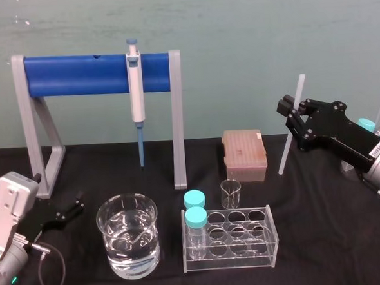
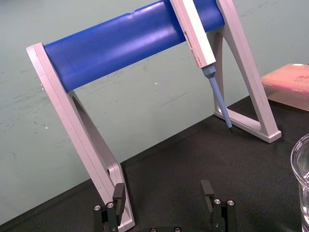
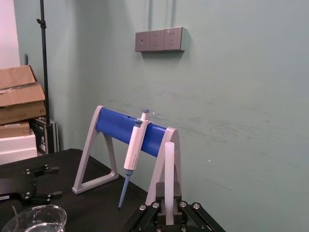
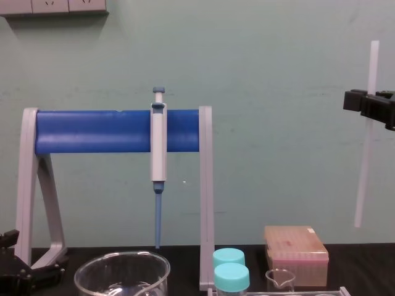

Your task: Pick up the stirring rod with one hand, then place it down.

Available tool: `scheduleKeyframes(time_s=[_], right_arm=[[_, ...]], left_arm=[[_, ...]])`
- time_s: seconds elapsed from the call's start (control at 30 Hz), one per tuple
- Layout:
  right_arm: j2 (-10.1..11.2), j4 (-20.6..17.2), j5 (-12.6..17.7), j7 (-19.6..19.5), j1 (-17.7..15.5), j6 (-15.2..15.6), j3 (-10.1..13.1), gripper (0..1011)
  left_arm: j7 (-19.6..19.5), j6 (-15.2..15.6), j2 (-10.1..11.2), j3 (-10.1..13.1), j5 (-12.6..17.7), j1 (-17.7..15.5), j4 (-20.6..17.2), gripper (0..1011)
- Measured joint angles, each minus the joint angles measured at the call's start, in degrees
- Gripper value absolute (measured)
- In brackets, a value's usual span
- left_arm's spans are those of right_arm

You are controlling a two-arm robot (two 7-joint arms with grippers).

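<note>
Chest view: right gripper [image 4: 370, 103] clamps stirring rod [image 4: 363, 179] upright over tabletop's [image 1: 325, 237] right edge; lower slowly, tilt flat, probably clear of rack [image 1: 228, 240]. Left gripper [image 1: 64, 213] parked, jaws apart, left edge.

No writing can be read on anything here.

A small white label [image 1: 375, 149] sits on the wrist just behind the right gripper [image 1: 291, 115]. It carries dark print, but the print is too small to make out. The pipette [image 2: 198, 38] hanging on the blue bar shows a few small dark marks along its grey side, and no letter or number can be told from them.
</note>
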Motion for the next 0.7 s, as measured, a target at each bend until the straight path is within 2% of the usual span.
scheduleKeyframes(time_s=[0.5, 0.7], right_arm=[[0.01, 0.0, 0.03, 0.0, 0.0, 0.0, 0.0, 71], [0.13, -0.09, 2.02, 0.76, -0.16, 0.2, 0.38, 71]], left_arm=[[0.0, 0.0, 0.0, 0.0, 0.0, 0.0, 0.0, 1005], [0.0, 0.0, 0.0, 0.0, 0.0, 0.0, 0.0, 1005]])
